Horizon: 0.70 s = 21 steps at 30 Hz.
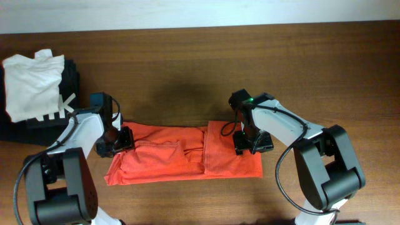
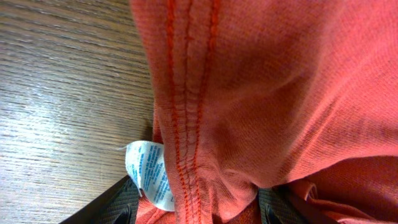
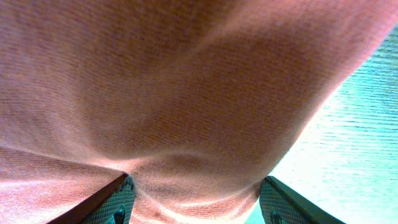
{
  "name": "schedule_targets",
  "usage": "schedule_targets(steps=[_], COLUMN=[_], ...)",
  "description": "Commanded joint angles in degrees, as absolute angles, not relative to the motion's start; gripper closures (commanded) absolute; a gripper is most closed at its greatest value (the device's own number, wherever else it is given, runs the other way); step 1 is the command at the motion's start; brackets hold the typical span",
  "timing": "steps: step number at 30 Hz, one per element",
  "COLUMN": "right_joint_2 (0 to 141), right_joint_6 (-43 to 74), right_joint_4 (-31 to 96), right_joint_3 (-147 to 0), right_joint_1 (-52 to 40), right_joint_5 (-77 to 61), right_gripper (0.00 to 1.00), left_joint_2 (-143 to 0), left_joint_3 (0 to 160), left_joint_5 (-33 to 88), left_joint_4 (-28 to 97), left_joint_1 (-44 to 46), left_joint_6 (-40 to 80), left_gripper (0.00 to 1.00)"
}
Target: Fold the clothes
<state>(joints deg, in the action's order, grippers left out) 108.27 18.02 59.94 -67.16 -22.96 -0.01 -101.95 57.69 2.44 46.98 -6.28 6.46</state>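
The orange-red T-shirt (image 1: pixel 181 156) lies on the table folded into a long flat strip, and no lettering shows. My left gripper (image 1: pixel 115 142) is at its left end. In the left wrist view the fingers (image 2: pixel 196 211) stand apart, with a stitched hem of the shirt (image 2: pixel 261 93) and a white care label (image 2: pixel 148 171) bulging between them. My right gripper (image 1: pixel 251 142) is on the strip's right end. Its fingers (image 3: pixel 196 205) also stand apart, with shirt cloth (image 3: pixel 186 81) swelling up between them. Neither end is lifted.
A plain white folded garment (image 1: pixel 31 81) lies on a black folded garment with white letters (image 1: pixel 56 115) at the far left. The wooden table (image 1: pixel 250 69) runs back to a pale wall edge (image 1: pixel 200 12).
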Motion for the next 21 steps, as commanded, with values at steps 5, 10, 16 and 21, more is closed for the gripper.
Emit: schedule_targets(steps=[5,10,16,21], right_joint_2=[107.2,107.2,107.1,105.8], right_joint_6=[18.2,18.2,18.2,14.4], right_joint_4=[60.2,60.2,62.2,70.0], right_joint_3=[-66.4,-66.4,-69.4,-82.5], right_joint_1=[-22.8,-22.8,-21.3,-15.8], right_joint_5=[0.7,0.7,0.7,0.7], right_gripper=[0.32,0.32,0.32,0.28], left_joint_2=[-105.2,-105.2,-105.0,-105.0], left_joint_3=[57.0,57.1,64.9,78.2], left_joint_5=[3.9,3.4,-3.7,-14.0], left_joint_4=[48.0,48.0,54.3,63.6], left_joint_1=[-6.3,-6.3,-6.6,-7.5], left_joint_6=[5.5,5.5,8.2,11.3], left_gripper=[0.94,1.0,1.0,1.0])
